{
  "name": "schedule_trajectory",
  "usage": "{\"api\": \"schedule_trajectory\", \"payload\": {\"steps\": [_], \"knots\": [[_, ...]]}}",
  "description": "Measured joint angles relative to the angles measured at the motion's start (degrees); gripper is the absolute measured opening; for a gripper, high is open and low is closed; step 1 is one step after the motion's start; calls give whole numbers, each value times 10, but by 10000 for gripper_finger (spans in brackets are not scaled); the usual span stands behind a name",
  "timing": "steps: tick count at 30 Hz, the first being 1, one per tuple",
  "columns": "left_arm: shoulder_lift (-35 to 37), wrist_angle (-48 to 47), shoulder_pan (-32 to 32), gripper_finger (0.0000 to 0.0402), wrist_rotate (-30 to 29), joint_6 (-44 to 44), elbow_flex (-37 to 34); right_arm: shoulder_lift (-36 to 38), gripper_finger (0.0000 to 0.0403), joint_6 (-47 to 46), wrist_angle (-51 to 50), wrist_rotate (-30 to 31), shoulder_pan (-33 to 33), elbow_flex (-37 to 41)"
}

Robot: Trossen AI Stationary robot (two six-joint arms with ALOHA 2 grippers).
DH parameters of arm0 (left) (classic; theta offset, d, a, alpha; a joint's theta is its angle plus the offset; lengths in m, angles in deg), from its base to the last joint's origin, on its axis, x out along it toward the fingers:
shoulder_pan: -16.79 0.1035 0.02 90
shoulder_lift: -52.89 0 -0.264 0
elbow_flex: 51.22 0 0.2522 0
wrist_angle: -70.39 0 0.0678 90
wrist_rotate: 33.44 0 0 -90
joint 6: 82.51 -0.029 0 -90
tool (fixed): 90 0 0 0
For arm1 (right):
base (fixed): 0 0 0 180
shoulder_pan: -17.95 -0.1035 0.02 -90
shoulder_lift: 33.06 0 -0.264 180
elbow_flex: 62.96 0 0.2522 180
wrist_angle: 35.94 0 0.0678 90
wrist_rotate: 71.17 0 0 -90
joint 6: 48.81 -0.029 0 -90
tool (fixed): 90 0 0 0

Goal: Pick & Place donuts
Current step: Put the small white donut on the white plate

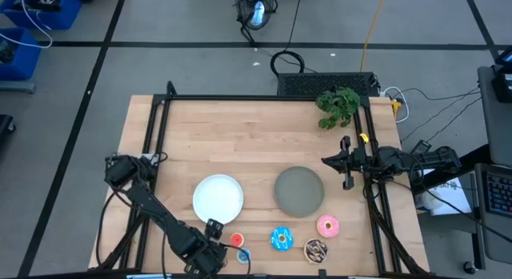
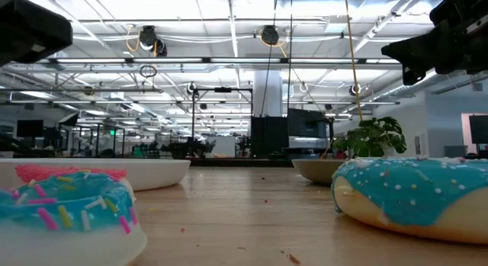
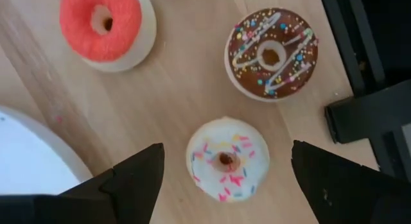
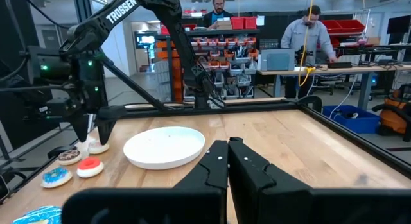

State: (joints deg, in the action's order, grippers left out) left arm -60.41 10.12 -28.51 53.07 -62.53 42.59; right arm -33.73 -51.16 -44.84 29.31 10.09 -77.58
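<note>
My left gripper (image 3: 226,182) is open and points down at the table's near-left part (image 1: 210,249). Its fingers stand on either side of the tiny whitish-pink donut (image 3: 227,160) without touching it. The tiny red donut (image 3: 101,25) and the tiny brown donut (image 3: 272,54) lie flat just beyond it. A tiny blue donut (image 1: 243,254) lies beside the red one (image 1: 237,240). The larger blue (image 1: 282,238), brown sprinkled (image 1: 315,249) and pink (image 1: 328,225) donuts lie flat near the near edge. My right gripper (image 4: 228,161) is shut and waits at the table's right side (image 1: 332,161).
The round white plate (image 1: 218,197) lies just beyond my left gripper, and the round grey plate (image 1: 299,190) sits to its right. A green plant (image 1: 338,105) stands at the far right corner. A black frame rail (image 3: 372,112) runs close to the tiny donuts. People work at benches beyond the table.
</note>
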Motion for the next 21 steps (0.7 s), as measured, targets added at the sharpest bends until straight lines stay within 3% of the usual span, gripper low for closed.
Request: {"api": "schedule_trajectory", "payload": {"steps": [21], "knots": [[-16,1,3,337,6,15,-3,0,0,-17,5,0,0,0]]}}
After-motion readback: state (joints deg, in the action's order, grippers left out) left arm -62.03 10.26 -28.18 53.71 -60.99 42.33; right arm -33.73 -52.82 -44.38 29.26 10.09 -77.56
